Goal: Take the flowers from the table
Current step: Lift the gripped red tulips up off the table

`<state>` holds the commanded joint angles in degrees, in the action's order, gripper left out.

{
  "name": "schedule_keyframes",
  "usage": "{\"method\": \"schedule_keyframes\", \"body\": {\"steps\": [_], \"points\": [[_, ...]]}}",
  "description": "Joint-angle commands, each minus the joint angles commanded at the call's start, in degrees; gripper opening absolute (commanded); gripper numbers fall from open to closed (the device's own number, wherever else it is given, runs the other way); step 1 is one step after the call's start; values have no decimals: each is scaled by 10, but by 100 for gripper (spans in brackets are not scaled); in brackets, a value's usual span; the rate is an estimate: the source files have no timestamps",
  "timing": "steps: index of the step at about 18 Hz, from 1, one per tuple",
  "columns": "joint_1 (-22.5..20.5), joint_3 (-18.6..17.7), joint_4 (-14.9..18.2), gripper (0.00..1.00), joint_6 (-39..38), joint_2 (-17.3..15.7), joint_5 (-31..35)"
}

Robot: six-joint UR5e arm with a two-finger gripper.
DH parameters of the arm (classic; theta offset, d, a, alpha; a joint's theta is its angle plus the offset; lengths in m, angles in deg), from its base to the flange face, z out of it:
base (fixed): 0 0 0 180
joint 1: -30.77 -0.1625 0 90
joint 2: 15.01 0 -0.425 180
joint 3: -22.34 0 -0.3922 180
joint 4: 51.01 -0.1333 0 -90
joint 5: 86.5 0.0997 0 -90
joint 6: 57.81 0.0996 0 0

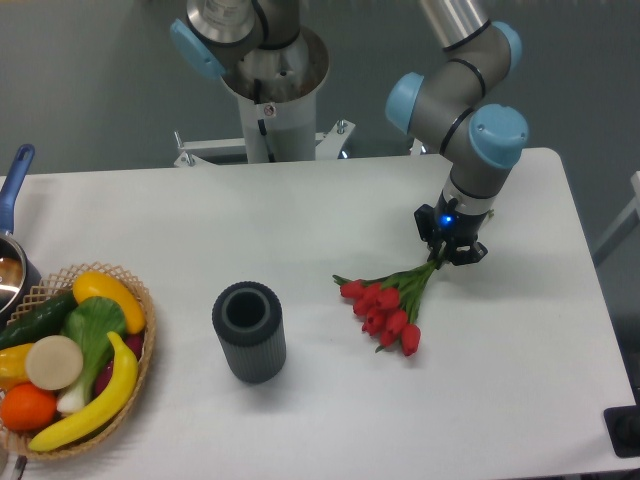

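The flowers (385,305), a small bunch of red tulip buds on thin green stems, lie on the white table (300,220) right of centre, buds toward the front left. The stems run up and right to my gripper (447,256). The gripper points straight down at the stem end, low over the tabletop. Its fingers sit at the stems, but the dark fingers hide whether they are closed on them.
A dark grey ribbed cylinder vase (249,331) stands left of the flowers. A wicker basket (140,300) of toy fruit and vegetables sits at the front left edge. A pot with a blue handle (14,180) is at the far left. The arm's base (270,80) stands behind the table.
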<state>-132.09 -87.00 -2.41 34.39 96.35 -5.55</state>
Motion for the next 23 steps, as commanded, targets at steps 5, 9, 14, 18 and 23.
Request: {"method": "schedule_keyframes", "body": {"steps": [5, 9, 14, 18, 23], "points": [[-4, 1, 3, 15, 0, -11, -3], [-6, 3, 7, 15, -1, -36, -39], [-7, 1, 8, 15, -20, -79, -116], [-11, -2, 9, 15, -64, -126, -214], [-13, -4, 11, 15, -139, -170, -286]]}}
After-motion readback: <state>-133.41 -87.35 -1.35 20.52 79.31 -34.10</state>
